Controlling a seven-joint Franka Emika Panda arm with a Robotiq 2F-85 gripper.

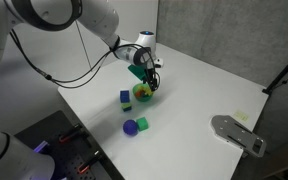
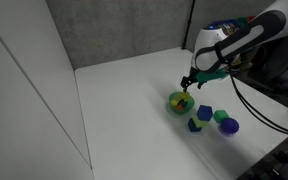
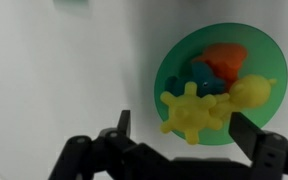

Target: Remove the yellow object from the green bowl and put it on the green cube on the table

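The green bowl (image 3: 169,70) lies below my open gripper (image 3: 184,125). In it is the yellow object (image 3: 192,112), a knobbly star-like piece, beside an orange piece and a blue piece. My fingertips hang either side of the yellow object, above it and not touching. In both exterior views the gripper (image 1: 149,82) (image 2: 187,85) hovers just over the bowl (image 1: 144,95) (image 2: 179,102). The green cube (image 1: 142,123) (image 2: 221,117) sits on the white table (image 1: 199,95), a short way from the bowl.
A blue block (image 1: 125,97) stands next to the bowl. A round purple object (image 1: 130,127) (image 2: 230,126) lies beside the green cube. A grey flat device (image 1: 236,132) lies near the table's edge. Grey walls stand behind the table.
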